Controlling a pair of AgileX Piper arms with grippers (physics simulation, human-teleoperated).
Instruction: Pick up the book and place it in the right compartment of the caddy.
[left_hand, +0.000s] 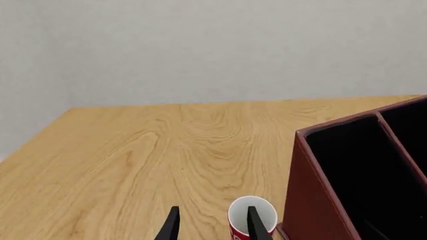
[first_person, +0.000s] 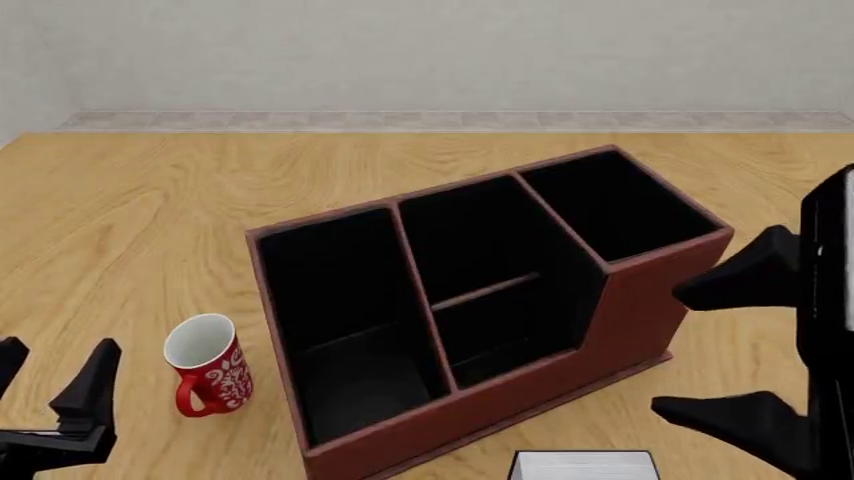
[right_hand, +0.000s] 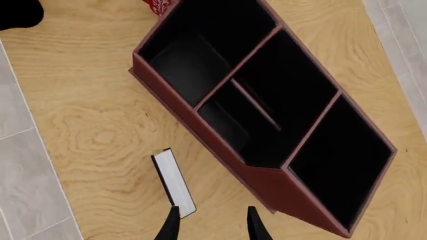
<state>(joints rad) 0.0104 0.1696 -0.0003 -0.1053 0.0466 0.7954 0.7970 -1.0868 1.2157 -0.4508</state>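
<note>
We are hovering the right gripper (right_hand: 210, 220), jaws wide and empty, beside the book (right_hand: 173, 182) standing near the caddy (first_person: 627, 320); clipping its edge probably risks toppling it.

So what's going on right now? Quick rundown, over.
Both claws open, empty: left by the mug, right above the book. Book on the table in front of the caddy, not gripped. Right compartment clear.
</note>
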